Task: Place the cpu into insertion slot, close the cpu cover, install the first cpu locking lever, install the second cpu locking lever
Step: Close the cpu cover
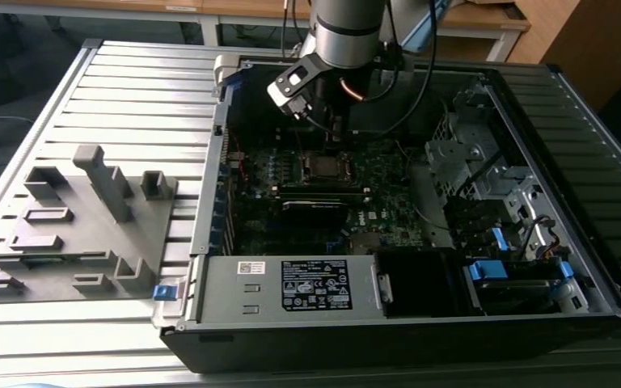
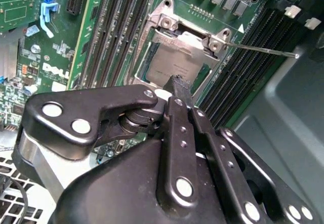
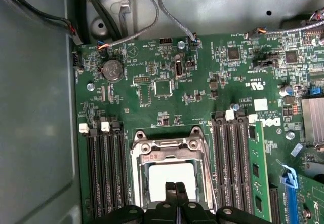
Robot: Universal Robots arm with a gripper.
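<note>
a workshop or lab: slotted metal bench [image 1: 127, 89], open computer case [image 1: 397, 242], fixture tray [image 1: 73, 234].

A silver-grey cylindrical arm [image 1: 345, 32] ringed with a black band trails black cables [image 1: 432, 48], ending in a gripper [image 2: 178, 83] of glossy black linkage bars studded with round silver rivets.

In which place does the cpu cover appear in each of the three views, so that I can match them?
Exterior view: the cpu cover lies mid-motherboard, beneath the gripper.
Second wrist view: it lies between the memory slots, just beyond the gripper.
First wrist view: it lies between the memory slots, at the gripper's tip.
Shared landmark: the gripper, next to the cover everywhere.
</note>
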